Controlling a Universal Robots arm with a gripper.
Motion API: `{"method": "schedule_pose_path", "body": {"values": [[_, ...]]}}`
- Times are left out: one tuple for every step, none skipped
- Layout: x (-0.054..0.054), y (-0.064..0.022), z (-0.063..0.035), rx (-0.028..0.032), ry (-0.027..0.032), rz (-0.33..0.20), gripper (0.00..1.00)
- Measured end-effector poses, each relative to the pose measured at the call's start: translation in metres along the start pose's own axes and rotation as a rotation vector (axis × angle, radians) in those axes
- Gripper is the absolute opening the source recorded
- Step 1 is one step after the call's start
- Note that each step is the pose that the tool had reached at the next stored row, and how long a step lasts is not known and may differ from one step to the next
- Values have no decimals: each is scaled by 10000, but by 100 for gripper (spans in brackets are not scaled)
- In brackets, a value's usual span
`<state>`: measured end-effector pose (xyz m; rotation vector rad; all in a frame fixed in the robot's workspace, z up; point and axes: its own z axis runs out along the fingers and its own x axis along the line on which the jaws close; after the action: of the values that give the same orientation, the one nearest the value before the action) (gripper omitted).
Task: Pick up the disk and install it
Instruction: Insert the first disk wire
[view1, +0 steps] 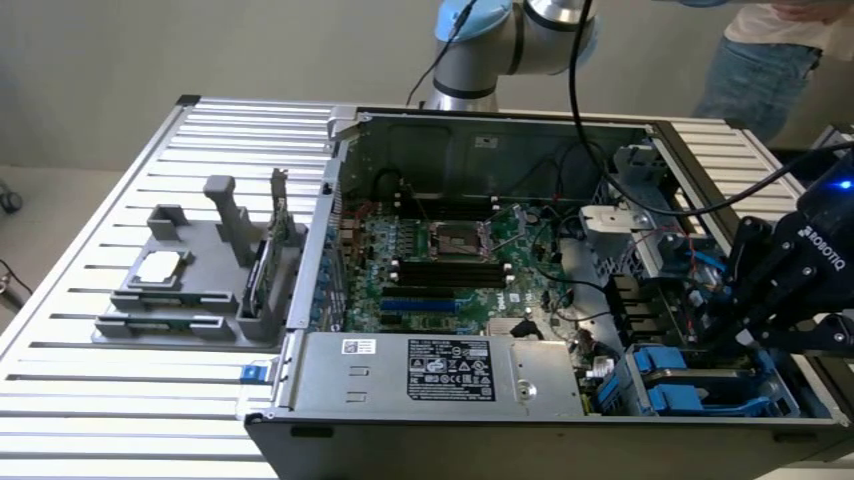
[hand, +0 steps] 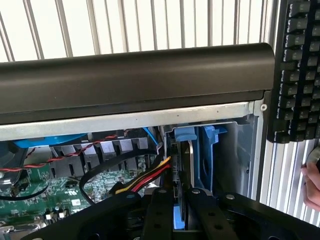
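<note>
We find the disk (hand: 197, 165) standing on edge in the drive bay at the corner of the open computer case (view1: 441, 120), its blue carrier showing as an upright blue frame, with most of its flat face hidden from us. In the wrist view the gripper (hand: 181, 200) sits right over it, the two dark fingers (hand: 159, 212) drawn close together on either side of the disk's near edge, so we read it as clamped on the disk; the actual contact points are cut off by the picture's edge. In the exterior view the gripper (view1: 747, 330) hangs at about four o'clock of the case, its black body covering the bay, and we cannot make out the disk itself beneath it. Two more blue carriers (view1: 681, 385) lie just beside it toward the front wall. A bundle of red, yellow and black wires (hand: 142, 180) runs next to the disk. The motherboard (view1: 441, 270) fills the case's middle, and the grey power supply box (view1: 441, 370) with its label lies at six o'clock. Outside, at nine o'clock on the slatted table (view1: 80, 420), a grey holder (view1: 187, 280) carries a small silver chip (view1: 158, 266). A keyboard (hand: 300, 70) is partly cut off, as is a person (view1: 767, 50) at one o'clock.
</note>
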<state>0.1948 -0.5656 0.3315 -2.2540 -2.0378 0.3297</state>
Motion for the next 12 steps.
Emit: {"method": "schedule_pose_path", "body": {"values": [[0, 2, 0, -3, 4, 9, 16], [0, 5, 0, -5, 5, 15, 16], [1, 7, 0, -7, 7, 19, 16], [1, 8, 0, -11, 8, 21, 16], [1, 8, 1, -16, 7, 24, 16], [0, 9, 3, -19, 7, 25, 16], [0, 10, 5, -23, 7, 28, 16], [-2, 10, 8, -31, 9, 30, 16], [-4, 11, 13, -43, 11, 32, 16], [-8, 12, 18, -53, 14, 34, 16], [-11, 13, 24, -62, 17, 35, 16], [-16, 14, 27, -75, 16, 36, 16]]}}
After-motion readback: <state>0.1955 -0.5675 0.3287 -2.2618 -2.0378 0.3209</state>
